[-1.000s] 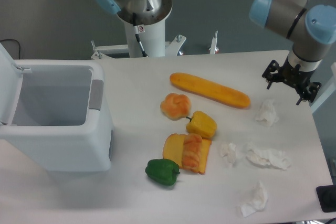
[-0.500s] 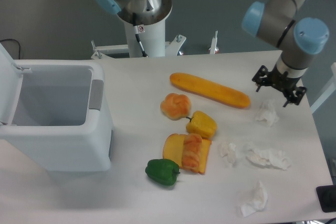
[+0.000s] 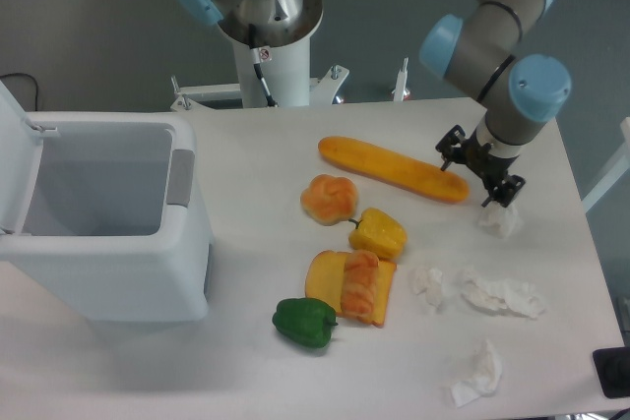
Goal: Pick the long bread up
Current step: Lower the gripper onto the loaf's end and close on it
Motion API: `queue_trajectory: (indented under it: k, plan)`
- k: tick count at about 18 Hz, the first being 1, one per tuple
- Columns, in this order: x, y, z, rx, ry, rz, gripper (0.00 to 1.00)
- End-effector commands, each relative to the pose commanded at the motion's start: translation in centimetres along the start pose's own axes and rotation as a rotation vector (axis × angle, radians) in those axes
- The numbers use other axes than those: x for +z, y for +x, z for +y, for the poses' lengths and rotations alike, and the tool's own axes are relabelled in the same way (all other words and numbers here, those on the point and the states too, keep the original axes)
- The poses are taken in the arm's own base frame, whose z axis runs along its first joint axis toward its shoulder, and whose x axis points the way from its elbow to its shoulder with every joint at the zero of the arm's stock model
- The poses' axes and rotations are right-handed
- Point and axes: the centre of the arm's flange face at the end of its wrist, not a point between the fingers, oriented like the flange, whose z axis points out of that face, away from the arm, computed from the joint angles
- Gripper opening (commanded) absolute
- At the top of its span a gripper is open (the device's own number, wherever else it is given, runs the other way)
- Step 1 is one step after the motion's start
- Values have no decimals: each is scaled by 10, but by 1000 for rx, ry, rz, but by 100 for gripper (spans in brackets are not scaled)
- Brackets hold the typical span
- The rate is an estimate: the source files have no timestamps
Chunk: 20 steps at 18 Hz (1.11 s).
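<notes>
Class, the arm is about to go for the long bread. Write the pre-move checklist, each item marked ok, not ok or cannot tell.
1. Long bread lies free on the table, nothing on top: ok.
2. Gripper empty, fingers apart: ok.
3. Gripper over the loaf's middle: not ok, it sits at the right end.
4. Round bun and yellow pepper apart from the loaf: ok.
5. Crumpled tissue clear of the gripper: cannot tell.
</notes>
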Motion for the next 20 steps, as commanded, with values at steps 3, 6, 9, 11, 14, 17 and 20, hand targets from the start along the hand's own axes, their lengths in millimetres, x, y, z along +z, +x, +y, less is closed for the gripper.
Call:
queue_trajectory:
  k: [3, 6, 9, 11, 14, 17, 20]
  plan:
    - [0, 2, 2, 58, -54, 19, 100]
    - [7, 7, -2, 71, -58, 36, 100]
    - [9, 7, -5, 61, -54, 34, 96]
    - [7, 5, -5, 59, -56, 25, 93]
    - [13, 5, -10, 67, -54, 35, 93]
    - [13, 1, -15, 45, -57, 30, 93]
    - [17, 0, -17, 45, -56, 35, 92]
